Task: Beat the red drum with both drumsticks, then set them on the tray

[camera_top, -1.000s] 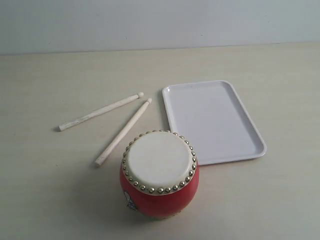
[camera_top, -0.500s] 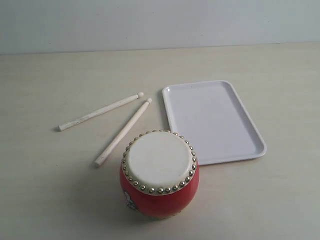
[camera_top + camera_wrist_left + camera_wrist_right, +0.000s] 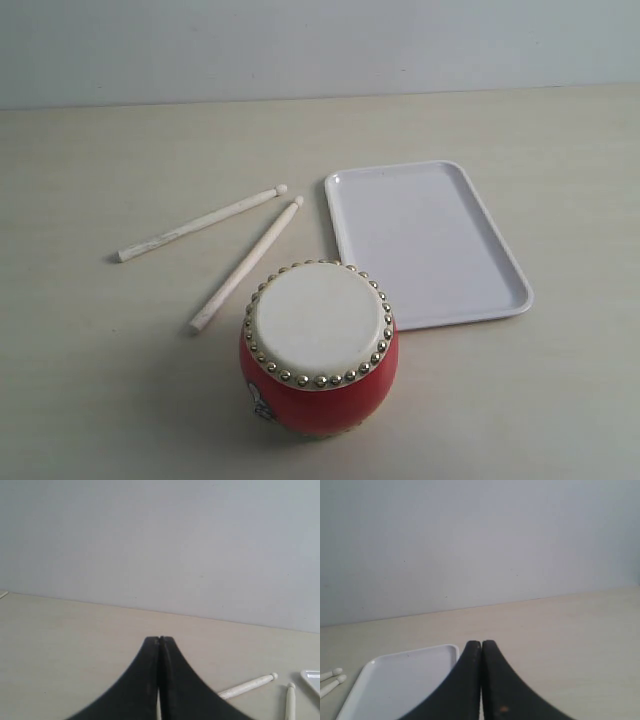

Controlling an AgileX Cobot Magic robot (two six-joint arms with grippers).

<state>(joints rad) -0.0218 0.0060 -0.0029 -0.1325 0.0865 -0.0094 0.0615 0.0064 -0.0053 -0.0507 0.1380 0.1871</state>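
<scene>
Nothing moved since the earlier frames. Drumsticks [image 3: 246, 264] lie on the desk [image 3: 90, 380], left of the tray [image 3: 420, 240] and beside the red drum [image 3: 318, 330]. Left gripper [image 3: 159, 641] and right gripper [image 3: 481, 643] are pinched closed and empty. Step: pre-grasp. Next: open both, one stick each.

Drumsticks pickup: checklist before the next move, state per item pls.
1. Two pale wooden drumsticks lying free on the beige table, not crossed: ok.
2. Red barrel drum with cream skin upright, nothing on the skin: ok.
3. Gap between the nearer stick and the drum: ok, they lie close but not touching.
4. White rectangular plastic tray empty: ok.
5. Left gripper open for a grasp: not ok, shut.
6. Right gripper open for a grasp: not ok, shut.
</scene>
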